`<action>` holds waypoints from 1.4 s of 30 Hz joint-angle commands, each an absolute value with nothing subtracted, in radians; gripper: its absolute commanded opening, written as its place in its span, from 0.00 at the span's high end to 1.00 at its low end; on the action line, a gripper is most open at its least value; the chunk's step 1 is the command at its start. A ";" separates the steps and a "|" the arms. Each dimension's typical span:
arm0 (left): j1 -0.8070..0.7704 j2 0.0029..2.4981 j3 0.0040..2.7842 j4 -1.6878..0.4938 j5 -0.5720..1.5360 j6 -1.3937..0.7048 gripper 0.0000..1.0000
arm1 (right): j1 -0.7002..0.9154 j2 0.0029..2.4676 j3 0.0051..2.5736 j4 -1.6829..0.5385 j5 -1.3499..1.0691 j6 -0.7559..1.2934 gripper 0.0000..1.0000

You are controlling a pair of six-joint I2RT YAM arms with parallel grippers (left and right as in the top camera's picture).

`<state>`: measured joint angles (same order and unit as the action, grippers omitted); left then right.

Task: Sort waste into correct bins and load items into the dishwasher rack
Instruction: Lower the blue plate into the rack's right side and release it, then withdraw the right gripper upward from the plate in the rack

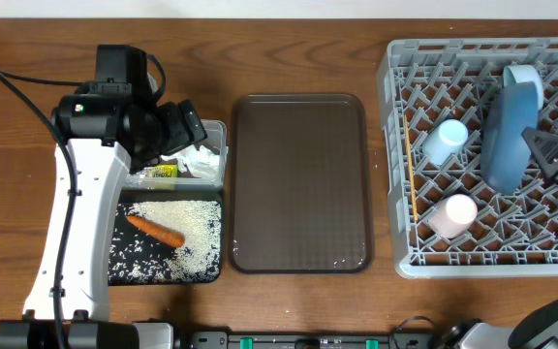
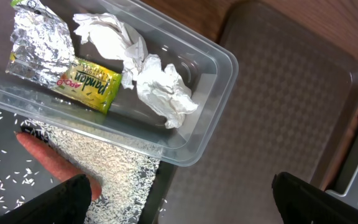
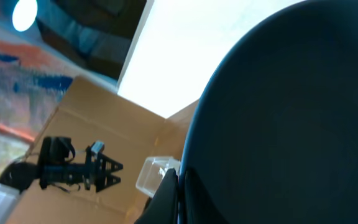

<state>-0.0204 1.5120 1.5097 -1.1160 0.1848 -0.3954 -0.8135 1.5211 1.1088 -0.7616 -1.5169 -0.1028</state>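
- On the right side of the table, the dishwasher rack (image 1: 492, 264) already holds a big blue bowl (image 1: 510, 126) standing on its edge, a light blue cup (image 1: 446, 142) and a pale pink cup (image 1: 451, 215).
- I see no white bowl. A thin tan line runs along the rack's left wall, and it may be chopsticks, but I cannot tell.
- The clear tub (image 2: 222, 68) holds two crumpled white napkins (image 2: 148, 81) and a silver foil wrapper (image 2: 39, 46) with a yellow-green label.
- Just beside the tub, the black tray (image 1: 116, 276) holds the orange carrot piece (image 1: 155, 230) and a heap of white rice bits (image 1: 187, 228).
- The brown tray (image 1: 298, 174) in the middle has nothing on it.
- The left gripper (image 2: 179, 199) hangs over the tub and black tray with its fingers spread wide, holding nothing.
- The right gripper (image 3: 176, 196) has its fingers closed on the rim of the blue bowl.
- All the waste I can see is in a bin, and no dishes are outside the rack, so I think the job is almost done.
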 commanded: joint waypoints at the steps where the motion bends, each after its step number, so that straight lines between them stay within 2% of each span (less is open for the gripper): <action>1: -0.016 1.498 1.534 -1.118 0.191 -0.397 0.05 | -0.869 1.530 1.099 -0.800 -1.432 -0.098 0.99; 7: -0.016 1.498 1.534 -1.118 0.191 -0.397 0.05 | -0.966 1.530 1.099 -0.877 -1.293 -0.060 0.99; 11: -0.016 1.498 1.534 -1.118 0.191 -0.397 0.05 | -1.036 1.530 1.099 -0.894 -1.242 0.090 0.89; 22: -0.016 1.498 1.534 -1.118 0.191 -0.397 0.05 | -1.150 1.530 1.099 -0.903 -0.829 0.256 0.77; 25: -0.016 1.498 1.534 -1.118 0.191 -0.397 0.05 | -1.153 1.530 1.100 -0.900 -0.749 0.318 0.64; 29: -0.016 1.498 1.534 -1.118 0.191 -0.397 0.05 | -1.153 1.530 1.100 -0.875 -0.648 0.406 0.56; 35: -0.016 1.498 1.534 -1.118 0.191 -0.397 0.05 | -1.153 1.523 1.135 -0.822 -0.657 0.467 0.49; 40: -0.016 1.498 1.534 -1.118 0.191 -0.397 0.05 | -1.108 1.499 1.160 -0.799 -0.889 0.372 0.49; 42: -0.016 1.498 1.534 -1.118 0.191 -0.397 0.05 | -1.057 1.488 1.160 -0.793 -0.987 0.303 0.46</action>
<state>-0.0204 1.5120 1.5097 -1.1160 0.1848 -0.3954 -1.1191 1.5215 1.1336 -0.7956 -0.7959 0.3943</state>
